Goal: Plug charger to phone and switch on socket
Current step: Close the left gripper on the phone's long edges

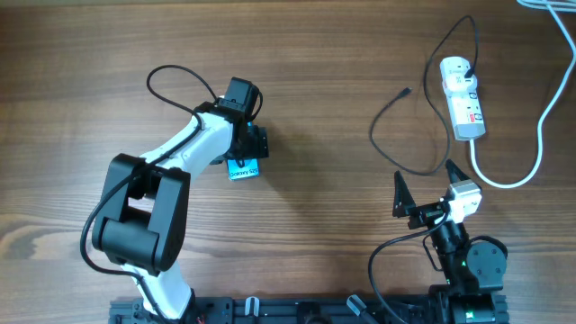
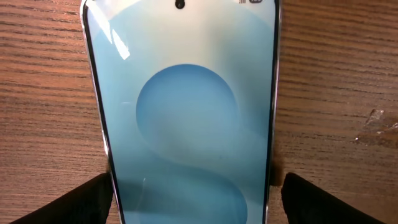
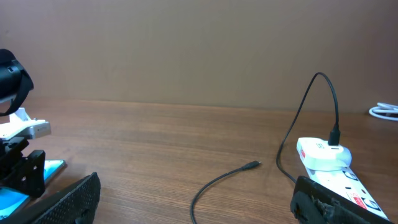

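Note:
The phone (image 2: 186,112) lies flat on the wooden table, its teal screen filling the left wrist view. My left gripper (image 2: 196,196) is open and straddles the phone's middle: the left finger (image 2: 74,202) sits at the phone's edge and the right finger (image 2: 323,202) stands a little off it. From overhead only the phone's lower band (image 1: 243,169) shows under the left gripper (image 1: 247,144). The charger (image 1: 396,153) loops from the plug in the socket (image 1: 462,99); its free tip (image 3: 252,165) rests on bare wood. My right gripper (image 1: 425,184) is open and empty, near the cable loop.
A thick white power cord (image 1: 540,135) runs from the socket toward the right edge of the table. The left arm's own black cable (image 1: 175,76) arcs behind its wrist. Bare wood lies between the phone and the charger tip.

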Motion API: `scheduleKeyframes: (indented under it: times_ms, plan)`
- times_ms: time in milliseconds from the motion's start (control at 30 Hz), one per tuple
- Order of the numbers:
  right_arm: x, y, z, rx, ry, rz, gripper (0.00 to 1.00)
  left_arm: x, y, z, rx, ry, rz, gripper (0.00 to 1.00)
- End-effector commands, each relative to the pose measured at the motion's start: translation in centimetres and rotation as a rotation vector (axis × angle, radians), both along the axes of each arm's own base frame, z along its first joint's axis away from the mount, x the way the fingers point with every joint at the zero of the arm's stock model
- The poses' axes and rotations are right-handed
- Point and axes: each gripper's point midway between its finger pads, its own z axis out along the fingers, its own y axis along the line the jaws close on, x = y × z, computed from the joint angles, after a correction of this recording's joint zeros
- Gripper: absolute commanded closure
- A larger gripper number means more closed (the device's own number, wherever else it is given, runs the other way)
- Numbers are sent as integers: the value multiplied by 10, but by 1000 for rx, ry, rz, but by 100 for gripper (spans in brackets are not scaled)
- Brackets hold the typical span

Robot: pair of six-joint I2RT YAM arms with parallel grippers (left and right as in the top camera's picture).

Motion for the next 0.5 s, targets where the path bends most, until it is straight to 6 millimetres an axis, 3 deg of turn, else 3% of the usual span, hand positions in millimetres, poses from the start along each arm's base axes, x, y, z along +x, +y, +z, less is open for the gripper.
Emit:
scheduleKeyframes:
  times_ms: [0, 233, 367, 467]
  plan:
    - [0, -1, 2, -11, -12, -5, 0, -23, 0, -32, 4, 97, 42, 13]
    - [0, -1, 2, -11, -12, -5, 0, -31, 2, -47, -11, 85, 85, 11]
    - [0, -1, 2, -11, -12, -5, 0, -37, 4, -51, -6, 98, 85, 16]
    - [0, -1, 2, -11, -12, -5, 0, -37, 4, -51, -6, 97, 85, 27]
